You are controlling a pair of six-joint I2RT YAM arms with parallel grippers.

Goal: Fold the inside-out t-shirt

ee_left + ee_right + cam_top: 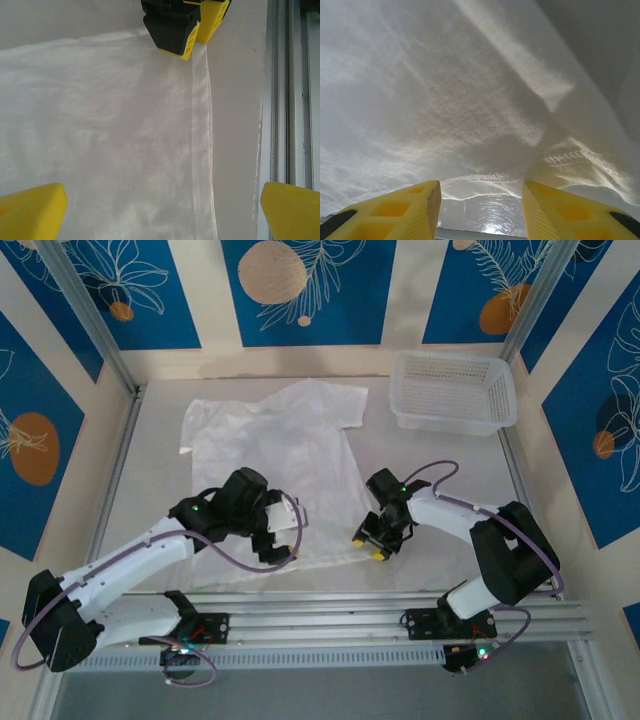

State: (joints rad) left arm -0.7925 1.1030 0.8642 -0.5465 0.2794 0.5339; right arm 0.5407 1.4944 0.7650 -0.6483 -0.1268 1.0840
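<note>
The inside-out t-shirt (285, 455) lies spread flat on the table, white, sleeves at the far end and hem toward me. My left gripper (288, 530) hovers over the hem's middle, jaws wide open; in its wrist view the fingertips (31, 210) straddle flat cloth (115, 130) and the hem seam (201, 150), touching nothing. My right gripper (369, 545) sits at the hem's near-right corner and shows in the left wrist view as black and yellow fingers (192, 30). In the right wrist view its jaws stand apart around the rumpled hem edge (485, 177), the pads (427, 210) clear of the cloth.
A white plastic mesh basket (455, 390) stands at the far right corner. Aluminium rails (400, 615) run along the near table edge, close to the hem. Bare table (150, 490) lies left of the shirt and between shirt and basket.
</note>
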